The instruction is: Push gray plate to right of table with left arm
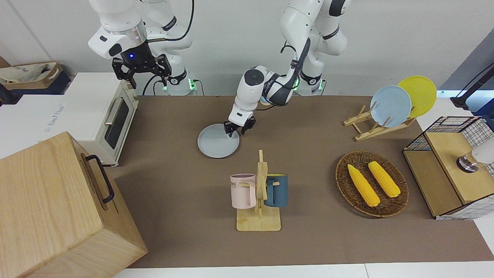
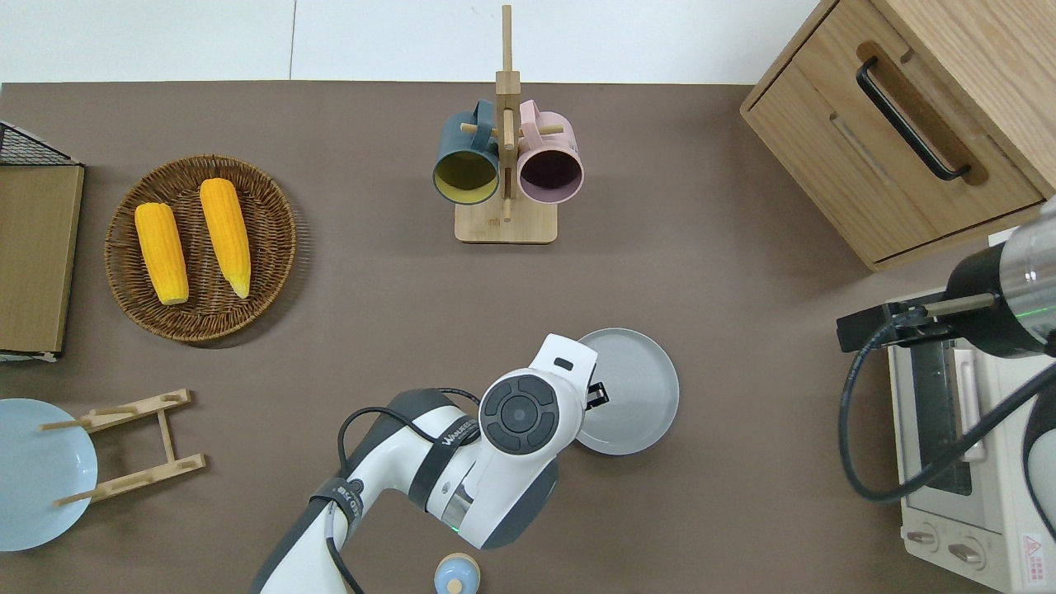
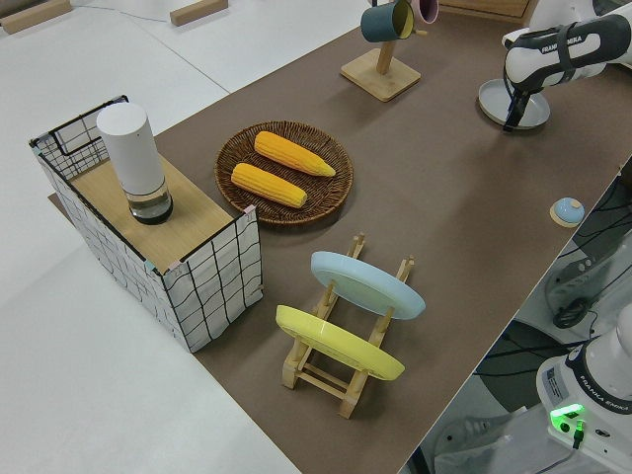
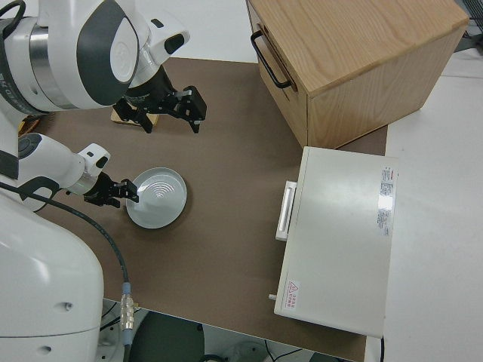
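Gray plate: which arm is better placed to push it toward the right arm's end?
Left. The left gripper is down at the gray plate, at its rim toward the left arm's end. The right arm is parked.

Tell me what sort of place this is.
Probably a robotics lab's mock kitchen: two arms at one table with a toaster oven, mug rack, dish rack and the gray plate.

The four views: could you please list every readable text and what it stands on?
"FRANKA EMIKA": on the left arm.
"FRANKA EMIKA": on an arm's base.
"ME": on the pink mug; any other letters are hidden.
Labels on the toaster oven: too small to read.
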Robot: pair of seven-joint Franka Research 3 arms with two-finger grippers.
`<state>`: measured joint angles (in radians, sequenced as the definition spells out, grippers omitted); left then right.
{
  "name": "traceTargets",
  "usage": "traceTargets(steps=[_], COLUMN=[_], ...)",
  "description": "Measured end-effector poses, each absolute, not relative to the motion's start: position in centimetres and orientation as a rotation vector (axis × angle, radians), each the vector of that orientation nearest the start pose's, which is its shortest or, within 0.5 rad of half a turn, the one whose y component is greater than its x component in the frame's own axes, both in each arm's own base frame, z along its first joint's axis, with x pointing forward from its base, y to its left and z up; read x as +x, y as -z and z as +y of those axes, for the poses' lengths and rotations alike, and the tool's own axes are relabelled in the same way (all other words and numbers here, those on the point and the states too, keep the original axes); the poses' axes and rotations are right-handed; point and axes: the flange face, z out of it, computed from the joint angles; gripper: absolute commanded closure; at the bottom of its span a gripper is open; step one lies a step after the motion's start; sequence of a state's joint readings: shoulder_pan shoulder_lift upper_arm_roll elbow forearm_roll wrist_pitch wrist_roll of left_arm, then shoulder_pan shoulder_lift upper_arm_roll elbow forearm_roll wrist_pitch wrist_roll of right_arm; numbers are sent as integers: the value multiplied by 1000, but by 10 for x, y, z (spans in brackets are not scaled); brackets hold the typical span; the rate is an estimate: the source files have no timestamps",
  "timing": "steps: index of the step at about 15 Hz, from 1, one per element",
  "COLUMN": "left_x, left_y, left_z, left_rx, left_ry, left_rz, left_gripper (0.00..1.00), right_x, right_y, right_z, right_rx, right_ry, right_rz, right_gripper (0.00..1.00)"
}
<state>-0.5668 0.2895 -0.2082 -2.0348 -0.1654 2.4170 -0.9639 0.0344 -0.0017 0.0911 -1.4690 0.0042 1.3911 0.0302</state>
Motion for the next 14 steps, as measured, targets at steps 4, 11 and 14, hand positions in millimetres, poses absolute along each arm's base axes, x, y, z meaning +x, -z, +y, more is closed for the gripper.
traceTargets(steps=[4, 11, 14], left_x=[449, 479, 494], left_y=[-352, -410, -445], left_z=[-403, -323, -272], left_rx=[-3269, -3246, -3234], left_ry=[-136, -170, -202], left_rz=[-492, -344, -296], left_gripper=[7, 7, 7], right_x=[531, 531, 531], right_y=[-657, -657, -657], right_z=[68, 68, 68], right_rx=[-3138, -3138, -3138], right_ry=[-120, -120, -120], right_rz=[-151, -151, -151], right_gripper=[17, 17, 17])
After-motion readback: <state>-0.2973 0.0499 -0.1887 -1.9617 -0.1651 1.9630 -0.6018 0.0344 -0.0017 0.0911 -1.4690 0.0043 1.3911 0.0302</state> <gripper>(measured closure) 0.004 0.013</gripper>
